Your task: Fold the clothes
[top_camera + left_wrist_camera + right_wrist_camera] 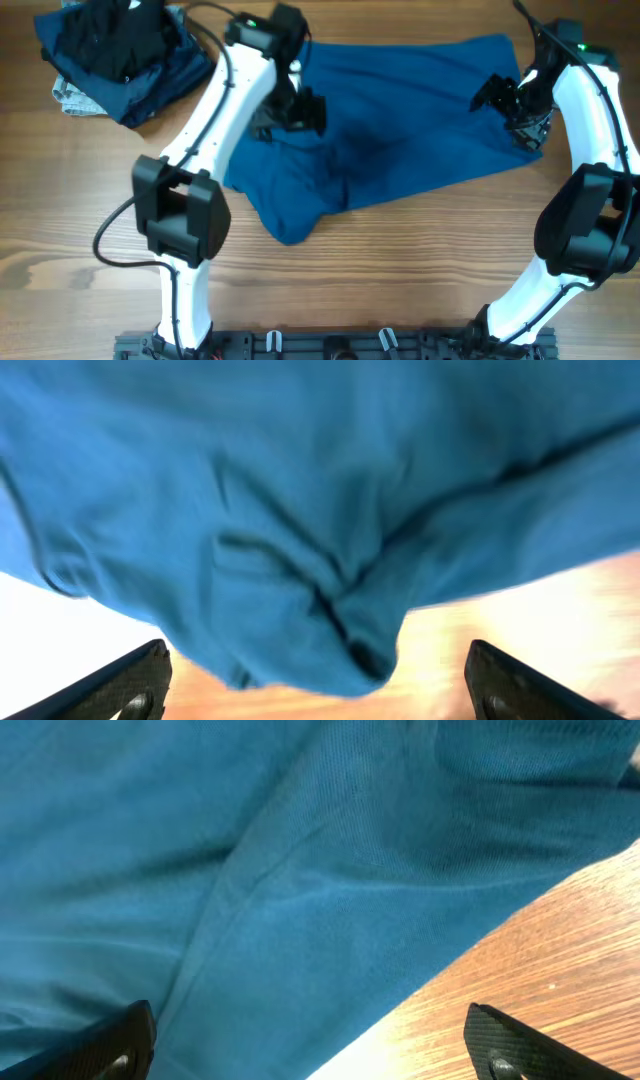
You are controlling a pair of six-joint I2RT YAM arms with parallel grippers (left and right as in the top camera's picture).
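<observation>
- The blue shirt lies spread across the far middle of the wooden table; it is rumpled, and a bunched lobe at its left end reaches toward the near edge
- A heap of navy, black and pale patterned pieces sits at the far left corner, just beside the shirt's left end
- The left gripper is over the shirt's left part; in its wrist view both fingers stand wide apart with nothing between them (only creased blue cloth and a strip of table beyond)
- The right gripper is at the shirt's right edge; whether it touches the cloth I cannot tell
- Its wrist view shows the fingers spread wide too, holding nothing, with blue fabric filling most of the view and bare wood at the lower right
</observation>
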